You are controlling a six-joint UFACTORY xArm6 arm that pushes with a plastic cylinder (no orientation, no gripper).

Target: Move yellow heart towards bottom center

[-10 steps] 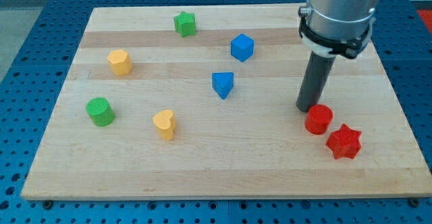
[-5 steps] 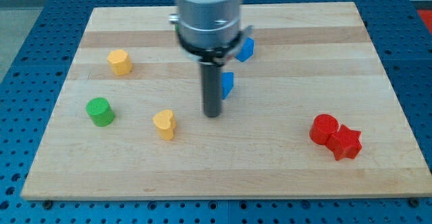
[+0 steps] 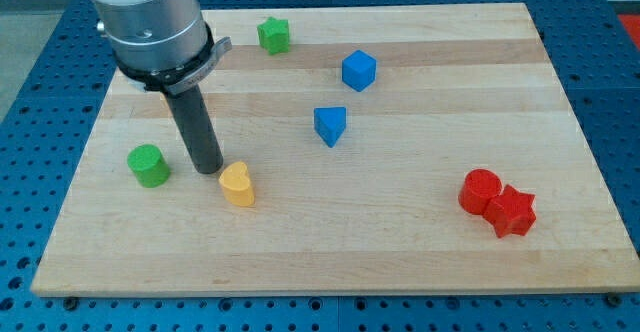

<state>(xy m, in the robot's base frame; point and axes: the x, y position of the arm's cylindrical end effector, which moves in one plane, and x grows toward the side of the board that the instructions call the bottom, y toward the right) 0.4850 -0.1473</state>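
The yellow heart (image 3: 238, 185) lies on the wooden board (image 3: 400, 252), left of the middle and below it. My tip (image 3: 208, 167) rests on the board just to the upper left of the heart, close to it or touching it. The rod rises from there towards the view's top left, under the grey arm body. The green cylinder (image 3: 149, 165) is a short way to the left of my tip.
A green star (image 3: 273, 35) sits near the top edge. A blue cube (image 3: 359, 70) and a blue triangular block (image 3: 330, 125) lie around the middle. A red cylinder (image 3: 479, 189) touches a red star (image 3: 512, 211) at the right. The arm hides the yellow block seen earlier at upper left.
My tip has swept from beside the red cylinder at the right, across the board, to the yellow heart's upper left. The red cylinder now touches the star; the heart has shifted slightly.
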